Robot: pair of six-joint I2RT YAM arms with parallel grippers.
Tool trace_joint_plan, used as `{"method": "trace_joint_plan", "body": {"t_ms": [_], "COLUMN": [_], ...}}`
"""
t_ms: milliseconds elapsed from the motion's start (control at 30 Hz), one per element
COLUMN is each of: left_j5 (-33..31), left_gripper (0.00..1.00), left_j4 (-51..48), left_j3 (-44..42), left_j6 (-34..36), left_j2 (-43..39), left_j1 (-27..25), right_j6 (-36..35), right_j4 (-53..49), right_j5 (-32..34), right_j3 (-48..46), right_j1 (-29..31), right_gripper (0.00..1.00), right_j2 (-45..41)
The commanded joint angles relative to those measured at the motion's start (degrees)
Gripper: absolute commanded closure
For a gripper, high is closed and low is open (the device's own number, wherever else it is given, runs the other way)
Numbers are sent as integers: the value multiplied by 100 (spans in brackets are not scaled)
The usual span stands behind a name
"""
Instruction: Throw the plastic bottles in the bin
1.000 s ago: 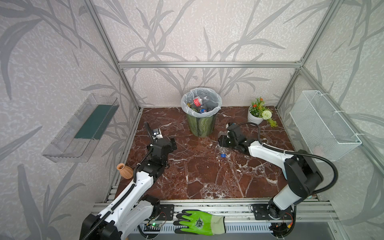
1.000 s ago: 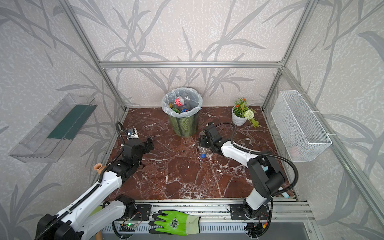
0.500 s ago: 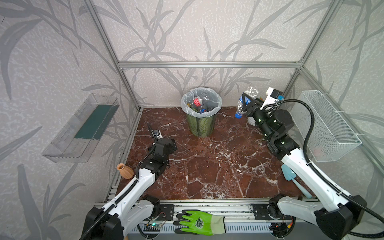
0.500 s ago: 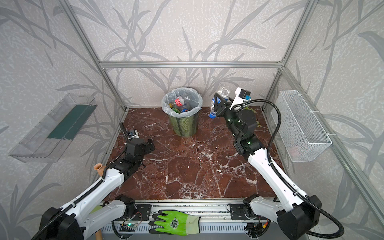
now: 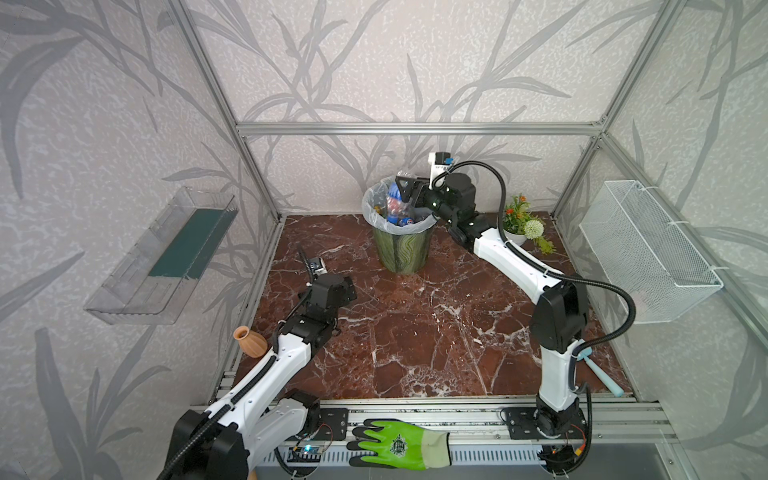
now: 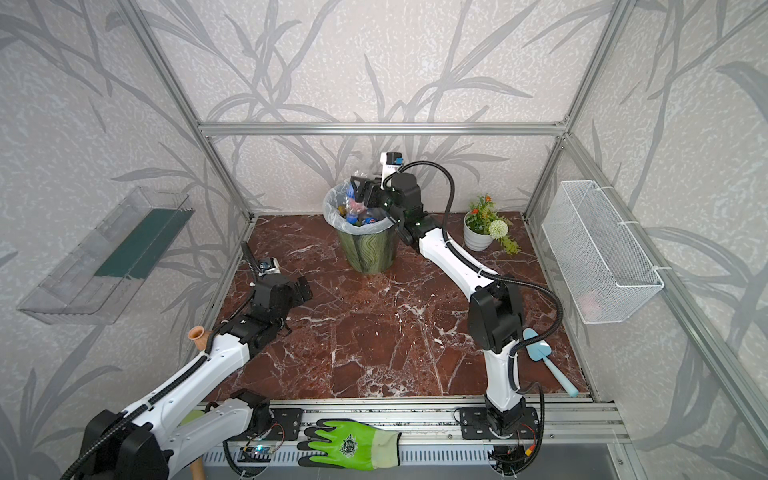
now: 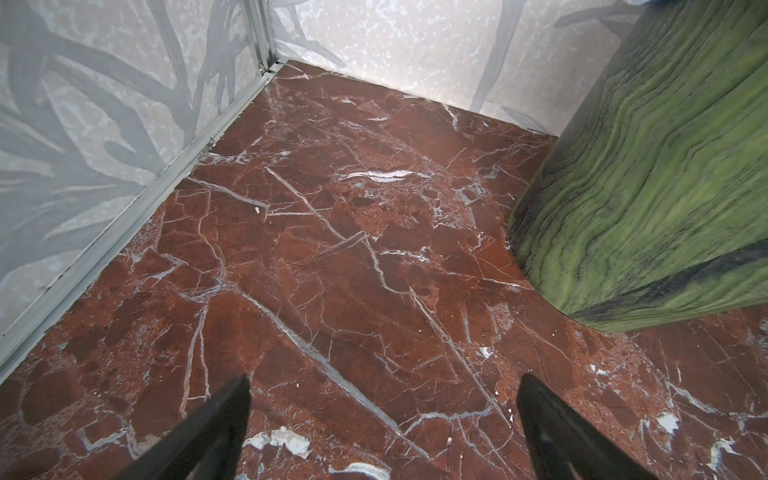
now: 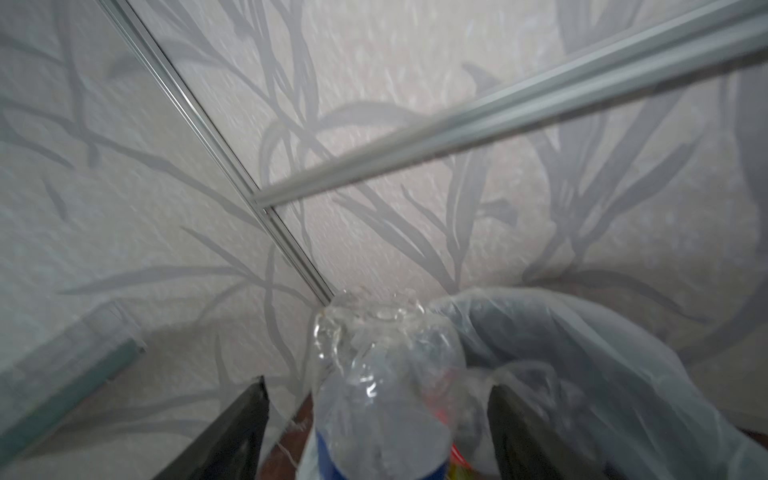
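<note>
We see the right claw (image 5: 404, 189) wide over the bin (image 5: 400, 249).
Flowerpot (image 6: 477, 239) stands right of it; only the wrist view shows a bottle (image 8: 386, 395) free between the fingers (image 8: 232, 436); left claw (image 7: 384, 419) wide.

No text is legible; the green glove (image 5: 399, 444) bears an unreadable emblem.

Walls (image 5: 415, 62): pale wallpaper, grey leaf print, edged by aluminium rails (image 5: 415, 128). Floor (image 5: 415, 332): red-brown marble, white-veined. A clear plastic shelf (image 5: 166, 257) hung on the left wall; a white wire mesh basket (image 5: 648, 249) hung opposite.
</note>
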Motion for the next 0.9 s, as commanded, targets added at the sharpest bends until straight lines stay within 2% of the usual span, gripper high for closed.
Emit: {"method": "trace_joint_plan", "body": {"t_ms": [0,100,267,533,600,767,867], "left_j5": [10,-35,-151,-624,-836,-1404,-1597], "left_gripper": [1,1,1,1,1,1,1], "left_j4": [-104,-96,-106,-110,-117,-193,-101], "left_j3": [179,152,134,142,139,190,175], "left_j6": [57,97,90,21,31,25,99], "left_j2": [-96,-172,-202,-162,-130,6,95], "left_j1": [39,38,37,46,46,56,68], "right_j6": [-558,-919,-1217,-1393,-1779,-3379,-3611], "right_j4": [-158,-152,248,783,989,2361,3102], "right_j5": [245,598,1113,1479,1760,2306,2256], "right_j3": [3,-504,-1803,-4945,-5792,-7893,-8674], "right_j1": [-73,-157,-367,-1180,-1298,-1426,-1607], "right_gripper": [9,2,0,1,1,1,1], "right_j2": [-1081,-1935,-3220,-4836,-5115,-5343,-5136]}}
